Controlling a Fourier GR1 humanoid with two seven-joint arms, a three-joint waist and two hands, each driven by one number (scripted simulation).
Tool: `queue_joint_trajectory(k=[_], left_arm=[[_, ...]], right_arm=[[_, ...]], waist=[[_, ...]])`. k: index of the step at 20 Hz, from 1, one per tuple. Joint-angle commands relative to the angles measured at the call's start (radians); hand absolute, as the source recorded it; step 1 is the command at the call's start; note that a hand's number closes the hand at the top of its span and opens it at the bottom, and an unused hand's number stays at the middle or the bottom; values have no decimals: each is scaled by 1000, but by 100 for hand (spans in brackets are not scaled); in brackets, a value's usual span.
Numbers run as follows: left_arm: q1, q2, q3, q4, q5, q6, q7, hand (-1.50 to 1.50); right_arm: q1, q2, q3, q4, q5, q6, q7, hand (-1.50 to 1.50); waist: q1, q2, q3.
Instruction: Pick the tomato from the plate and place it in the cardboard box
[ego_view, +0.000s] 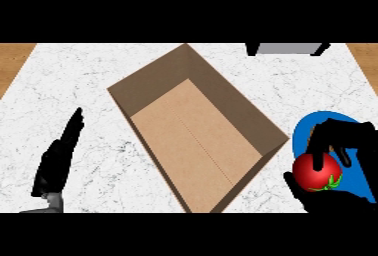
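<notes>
A red tomato (316, 172) with a green stem sits at the lower right, over the left edge of a blue plate (317, 121). My right hand (347, 145) is curled round the tomato, fingers reaching down over its top and thumb below it. The open cardboard box (196, 132) lies tilted across the middle of the counter, empty inside, just left of the tomato. My left hand (59, 155) rests open at the left, fingers straight and pointing away, well apart from the box.
The white marble counter (74, 75) has wooden strips at its far left and right edges. A grey object (288, 48) with a dark underside stands at the back right.
</notes>
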Motion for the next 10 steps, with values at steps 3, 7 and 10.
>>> queue_joint_trajectory(k=[3, 7, 10], left_arm=[[19, 17, 23, -26, 19, -33, 2, 0], [12, 2, 19, 13, 4, -18, -29, 0], [31, -5, -3, -30, -2, -28, -15, 0]], right_arm=[[-252, 74, 39, 63, -9, 74, 186, 150], [-433, 169, 122, 165, 69, 74, 335, 150], [-492, 247, 191, 307, 157, 18, 325, 150]], waist=[[7, 2, 0], [9, 1, 0], [14, 2, 0]])
